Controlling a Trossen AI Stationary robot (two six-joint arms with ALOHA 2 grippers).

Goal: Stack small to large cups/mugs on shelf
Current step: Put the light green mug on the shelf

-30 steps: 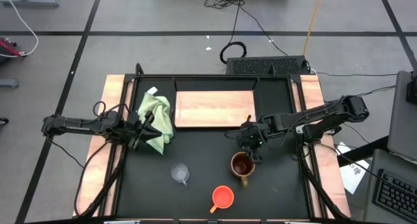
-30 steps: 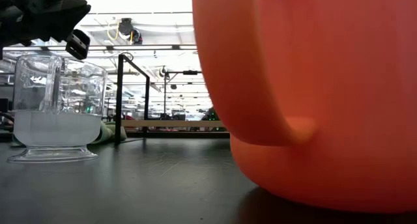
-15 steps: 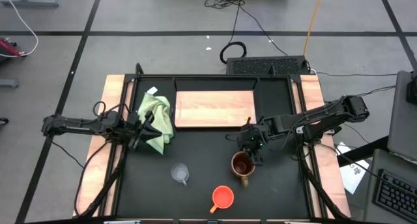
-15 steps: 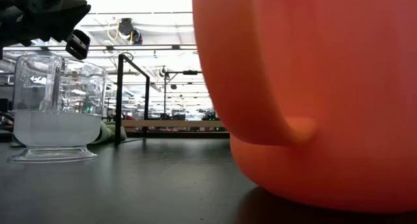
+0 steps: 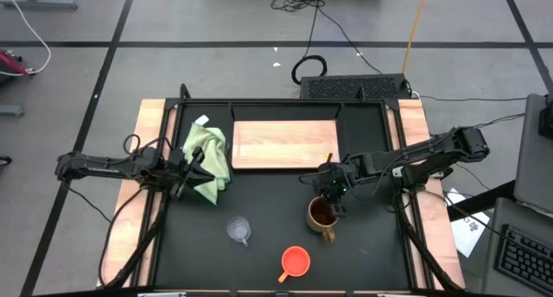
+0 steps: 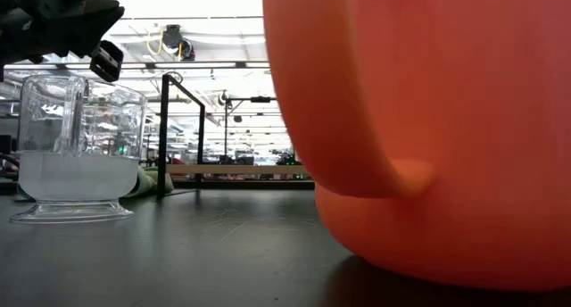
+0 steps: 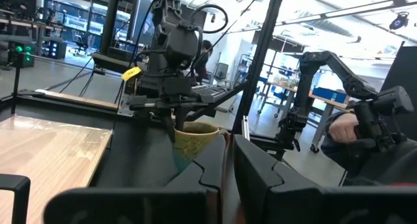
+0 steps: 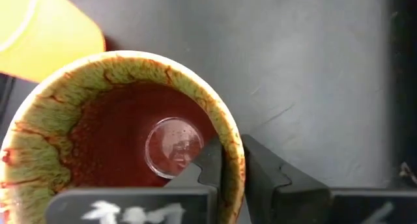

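Observation:
The brown mug (image 5: 321, 214) stands upright on the black tabletop at the right of middle, with my right gripper (image 5: 333, 196) shut on its far rim. The orange cup (image 5: 295, 261) stands near the front edge and fills the low view (image 6: 419, 128). The clear cup (image 5: 238, 229) stands left of both (image 6: 76, 146). The wooden shelf (image 5: 285, 143) lies flat at the far middle. My left gripper (image 5: 194, 169) waits shut beside the green cloth (image 5: 207, 159), touching nothing that I can see. My right gripper pinches the mug's rim (image 8: 231, 160) on its far side, opposite the handle. One finger (image 8: 207, 164) is inside the mug and the other finger (image 8: 262, 167) is outside. The fingers come from above, pointing down. The mug stays upright (image 7: 192, 136).
The green cloth lies crumpled at the shelf's left end. Pale wooden strips (image 5: 152, 159) run along both sides of the tabletop, and a black frame post (image 6: 163, 133) stands at the far left. Bare tabletop lies between the mug and the shelf.
My right gripper has shut on the brown mug's far rim without moving elsewhere. The mug has shifted very slightly toward the far edge. The orange cup and the clear cup have stayed in place.

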